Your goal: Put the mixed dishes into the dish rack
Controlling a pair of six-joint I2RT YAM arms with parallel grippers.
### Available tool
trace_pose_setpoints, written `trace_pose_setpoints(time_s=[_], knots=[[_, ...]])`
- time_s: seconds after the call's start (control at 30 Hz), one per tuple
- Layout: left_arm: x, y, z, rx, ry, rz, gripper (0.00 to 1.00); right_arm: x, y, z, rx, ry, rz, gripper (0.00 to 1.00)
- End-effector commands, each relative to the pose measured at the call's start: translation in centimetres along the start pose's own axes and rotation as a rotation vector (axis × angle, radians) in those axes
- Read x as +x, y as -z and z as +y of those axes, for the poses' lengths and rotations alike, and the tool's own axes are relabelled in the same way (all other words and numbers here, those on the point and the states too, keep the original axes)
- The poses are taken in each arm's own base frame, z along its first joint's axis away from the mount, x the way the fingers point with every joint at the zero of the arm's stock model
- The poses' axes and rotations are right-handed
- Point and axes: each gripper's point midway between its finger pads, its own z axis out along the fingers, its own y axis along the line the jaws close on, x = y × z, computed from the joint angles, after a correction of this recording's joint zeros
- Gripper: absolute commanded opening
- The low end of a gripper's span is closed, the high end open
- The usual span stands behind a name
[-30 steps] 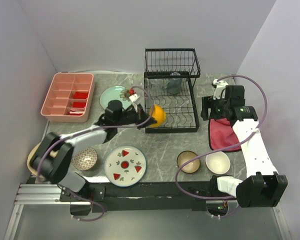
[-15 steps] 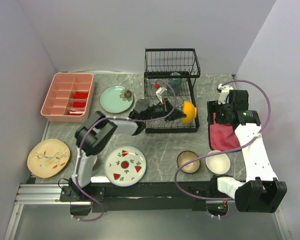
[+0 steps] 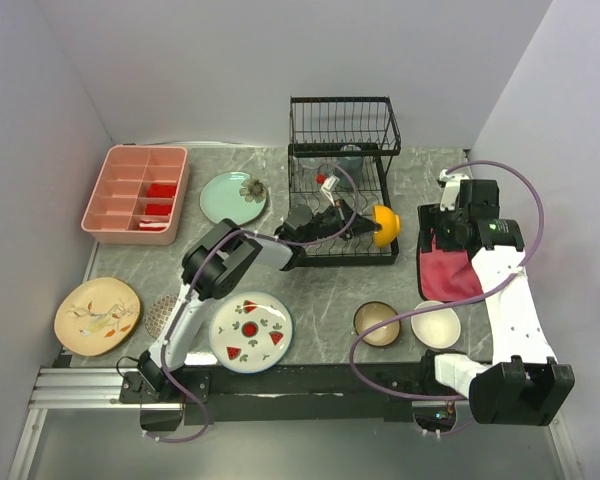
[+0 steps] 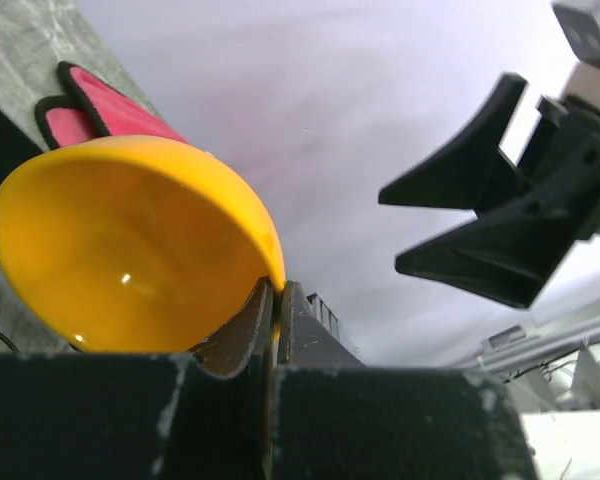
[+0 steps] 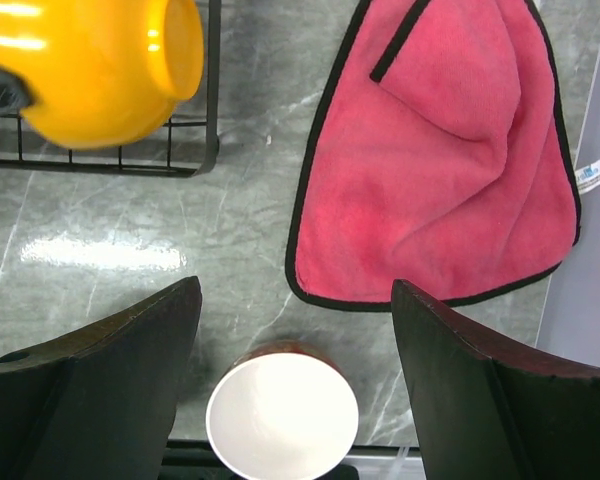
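Note:
The orange bowl [image 3: 382, 224] hangs tipped on its side over the right end of the dish rack [image 3: 345, 130], a black wire two-tier rack. My left gripper [image 3: 364, 229] reaches across the lower tray and is shut on the bowl's rim. In the left wrist view the gripper [image 4: 272, 300] pinches the orange bowl [image 4: 120, 250] by its thin edge. My right gripper [image 5: 295, 290] stands open above the table with nothing between its fingers, the white bowl [image 5: 282, 412] below it and the orange bowl [image 5: 100, 70] at the upper left.
On the table lie a mint plate [image 3: 232, 197], watermelon plate [image 3: 251, 331], tan plate [image 3: 97, 315], patterned bowl [image 3: 160, 315] partly behind my left arm, brown bowl [image 3: 377, 323] and white bowl [image 3: 436, 325]. The red cloth [image 3: 448, 265] lies right; the pink tray [image 3: 136, 193] stands back left.
My left arm has carried the orange bowl from the rack's front left corner across to its right end. The right arm has shifted slightly to the right, its gripper still open.

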Motion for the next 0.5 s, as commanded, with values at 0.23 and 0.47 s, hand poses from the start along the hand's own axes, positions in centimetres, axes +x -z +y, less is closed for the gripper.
trace_pose_setpoints(time_s=[0.23, 0.47], knots=[[-1.0, -1.1, 1.2, 0.009, 0.107, -0.062, 0.01, -0.4, 0.7, -0.7, 0.023, -0.005, -0.02, 0.84], [0.6, 0.6, 2.4, 0.011, 0.138, 0.006, 0.01, -0.8, 0.5, -0.5, 0.014, -0.012, -0.027, 0.84]])
